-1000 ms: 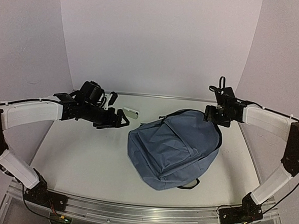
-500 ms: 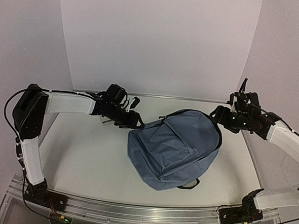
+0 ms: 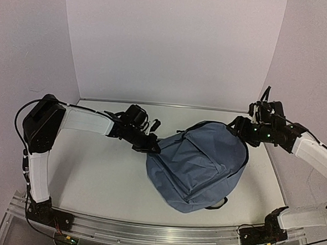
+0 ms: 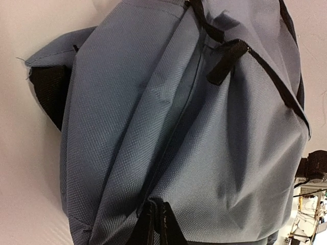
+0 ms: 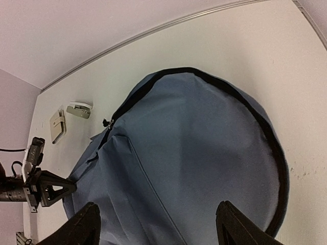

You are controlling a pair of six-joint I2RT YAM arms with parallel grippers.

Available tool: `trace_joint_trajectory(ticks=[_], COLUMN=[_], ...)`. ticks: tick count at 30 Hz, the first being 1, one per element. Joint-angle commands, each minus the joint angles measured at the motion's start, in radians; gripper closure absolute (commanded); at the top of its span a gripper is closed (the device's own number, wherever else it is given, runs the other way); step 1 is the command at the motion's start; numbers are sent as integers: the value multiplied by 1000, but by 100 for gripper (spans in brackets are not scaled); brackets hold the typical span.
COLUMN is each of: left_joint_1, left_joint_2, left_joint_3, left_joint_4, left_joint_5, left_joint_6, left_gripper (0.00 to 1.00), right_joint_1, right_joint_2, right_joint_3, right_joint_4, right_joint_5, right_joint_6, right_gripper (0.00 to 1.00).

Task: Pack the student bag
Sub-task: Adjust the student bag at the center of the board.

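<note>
Pinching a fold of the student bag [image 4: 204, 132], the left fingers [image 4: 166, 230] sit closed; the right fingers [image 5: 236, 228] gape wide.

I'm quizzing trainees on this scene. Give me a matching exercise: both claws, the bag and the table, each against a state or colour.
1 left claw
2 right claw
3 student bag
4 table

A off-white
B dusty blue
C open
D shut on bag fabric

Pairs: 1-D, 2-C, 3-B, 4-A
</note>
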Motion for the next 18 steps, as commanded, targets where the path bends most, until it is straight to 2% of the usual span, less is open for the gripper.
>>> trace_joint_trajectory(ticks=[1, 6, 10, 11, 14, 18], left_joint_1=[-136, -247, -304, -308, -310, -307], left_joint_2=[5, -58, -118, -136, -196, -245], left_joint_3=[-28, -88, -151, -165, -214, -227], left_joint_4=[86, 153, 240, 250, 259, 207], left_joint_5=[1, -85, -113, -118, -159, -238], left_joint_6=[-57, -174, -266, -287, -327, -318], left_gripper=[99, 100, 97, 94, 78, 58], right_joint_1=[30, 127, 259, 284, 329, 359], right_joint_2=[-27, -26, 28, 50, 94, 88], right_joint_3=[12, 20, 40, 43, 30, -52], right_joint_4=[11, 16, 16, 16, 33, 187], right_joint_5=[-38, -41, 12, 17, 10, -72], right_joint_6=[2, -6, 30, 55, 143, 288], right_gripper=[23, 23, 25, 26, 32, 41])
